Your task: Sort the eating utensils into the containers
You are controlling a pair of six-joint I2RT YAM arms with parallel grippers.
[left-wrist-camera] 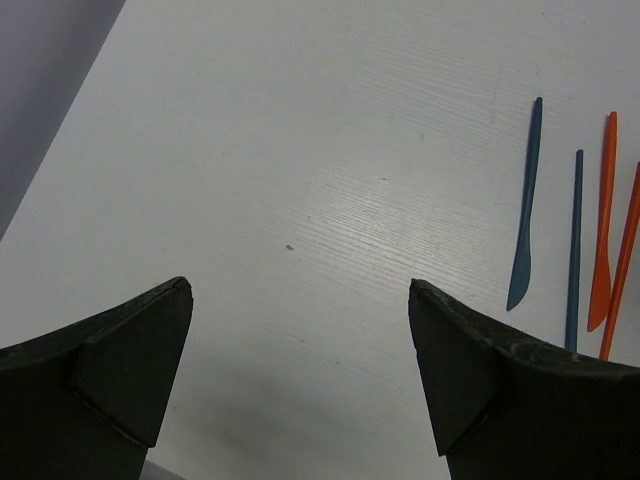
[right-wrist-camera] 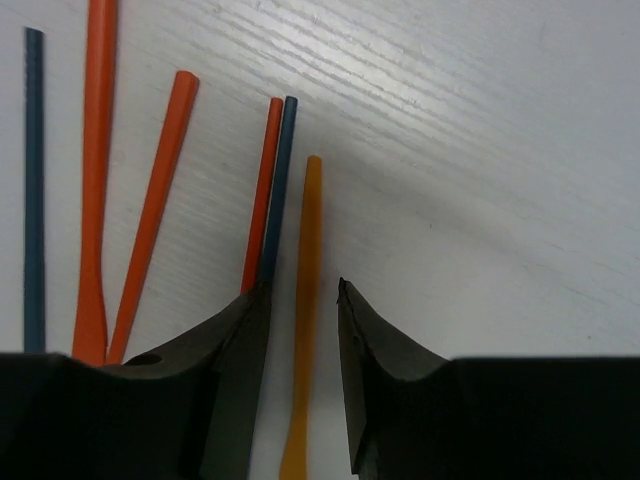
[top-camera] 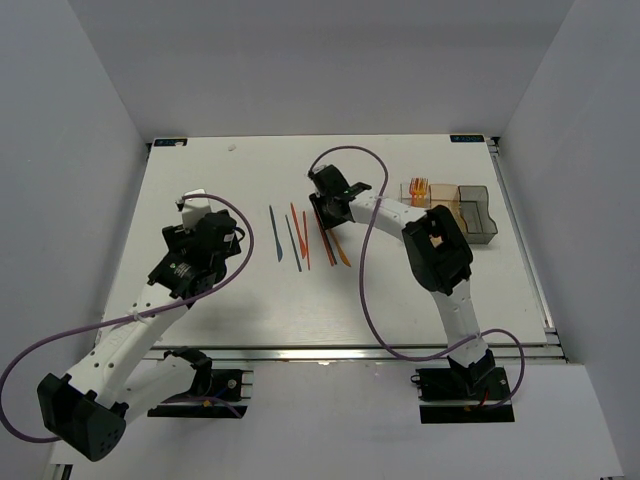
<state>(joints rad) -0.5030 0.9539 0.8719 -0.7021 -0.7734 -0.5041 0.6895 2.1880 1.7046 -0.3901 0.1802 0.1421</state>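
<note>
Several thin utensils lie side by side mid-table: a blue knife (top-camera: 276, 233), a blue stick (top-camera: 289, 238), orange pieces (top-camera: 304, 240) and an amber-orange piece (top-camera: 341, 250). My right gripper (top-camera: 329, 220) is down over them. In the right wrist view it (right-wrist-camera: 302, 290) is open, with the amber-orange piece (right-wrist-camera: 307, 230) lying between the jaws and a red stick (right-wrist-camera: 263, 190) and blue stick (right-wrist-camera: 280, 180) beside the left finger. My left gripper (top-camera: 196, 212) (left-wrist-camera: 298, 290) is open and empty over bare table, left of the blue knife (left-wrist-camera: 525, 210). The joined bins (top-camera: 478, 232) stand at the right; orange forks (top-camera: 418, 187) stick up in the leftmost.
The table's right rail (top-camera: 525, 250) runs just past the bins. White walls close in the table at the back and sides. A purple cable (top-camera: 365, 250) loops over the table by the right arm. More orange pieces (left-wrist-camera: 603, 230) lie right of my left gripper.
</note>
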